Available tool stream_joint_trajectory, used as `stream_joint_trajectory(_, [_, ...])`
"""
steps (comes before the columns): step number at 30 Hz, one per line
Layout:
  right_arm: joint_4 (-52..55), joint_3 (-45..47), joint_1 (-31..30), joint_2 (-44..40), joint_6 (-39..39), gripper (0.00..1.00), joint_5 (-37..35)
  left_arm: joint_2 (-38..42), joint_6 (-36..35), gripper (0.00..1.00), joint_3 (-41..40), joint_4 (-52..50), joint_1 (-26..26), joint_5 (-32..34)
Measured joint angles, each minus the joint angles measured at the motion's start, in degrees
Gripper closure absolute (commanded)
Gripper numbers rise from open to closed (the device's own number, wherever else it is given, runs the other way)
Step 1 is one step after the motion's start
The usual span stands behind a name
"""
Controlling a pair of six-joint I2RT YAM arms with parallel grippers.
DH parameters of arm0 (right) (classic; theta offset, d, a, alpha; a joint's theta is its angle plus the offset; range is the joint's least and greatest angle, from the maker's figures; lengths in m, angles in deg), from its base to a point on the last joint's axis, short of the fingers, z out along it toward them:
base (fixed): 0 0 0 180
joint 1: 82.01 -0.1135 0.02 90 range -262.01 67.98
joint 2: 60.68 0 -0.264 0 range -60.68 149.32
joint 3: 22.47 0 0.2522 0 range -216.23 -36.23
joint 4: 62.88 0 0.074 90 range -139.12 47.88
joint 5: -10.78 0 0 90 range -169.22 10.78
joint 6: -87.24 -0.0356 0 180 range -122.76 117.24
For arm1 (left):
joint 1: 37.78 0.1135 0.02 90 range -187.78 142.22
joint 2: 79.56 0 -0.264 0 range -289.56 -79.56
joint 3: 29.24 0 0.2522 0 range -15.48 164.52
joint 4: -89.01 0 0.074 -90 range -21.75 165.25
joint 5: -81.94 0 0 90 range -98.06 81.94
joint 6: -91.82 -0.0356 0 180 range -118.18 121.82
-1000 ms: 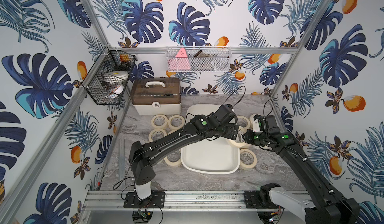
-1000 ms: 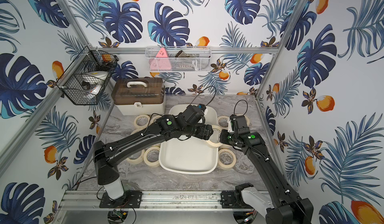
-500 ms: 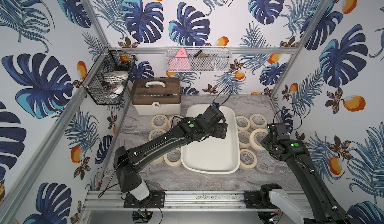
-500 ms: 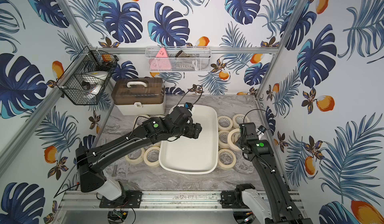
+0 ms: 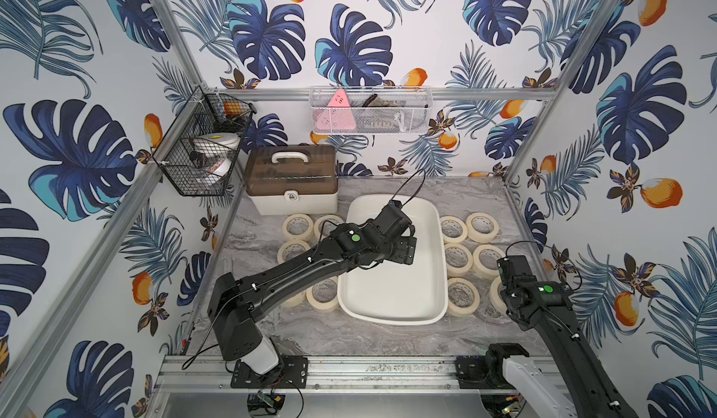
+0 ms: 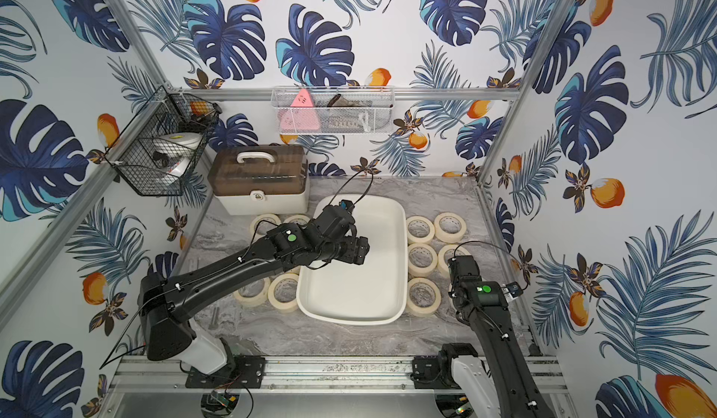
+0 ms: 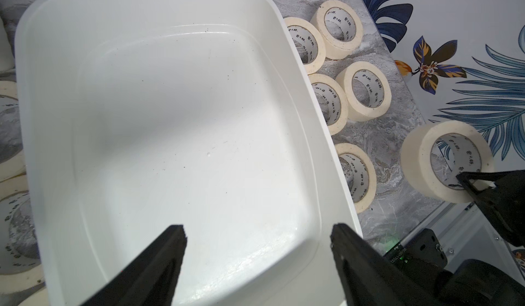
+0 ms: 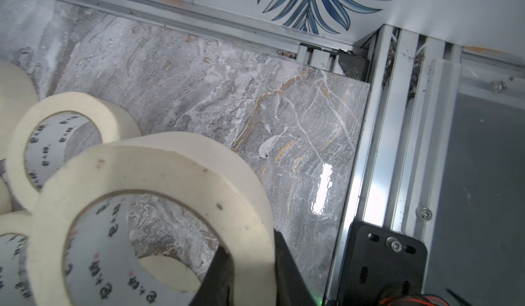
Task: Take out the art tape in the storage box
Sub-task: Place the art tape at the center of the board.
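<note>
Right wrist view: one round, cream paper roll of art tape (image 8: 170, 162) is pinched by its wall in the right gripper (image 8: 252, 250), right of the smooth white storage box (image 5: 392, 292). Above the box, the left gripper (image 7: 258, 230) is spread wide.

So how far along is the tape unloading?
Done: the storage box is empty, and rolls lie on the table on both sides of it. In hand: the right gripper is shut on one roll beside the right-hand group; the left gripper is open over the box, holding nothing. Left: set that roll down.
</note>
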Motion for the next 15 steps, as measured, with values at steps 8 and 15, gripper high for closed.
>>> stream_joint_trajectory(8, [-2.8, 4.4, 0.7, 3.0, -2.8, 1.0, 0.2, 0.1, 1.2, 0.12, -0.7, 0.0, 0.0, -0.6])
stream_joint_trajectory(15, [-6.2, 5.7, 1.4, 6.2, -3.6, 1.0, 0.6, 0.2, 1.6, 0.12, -0.9, 0.0, 0.0, -0.8])
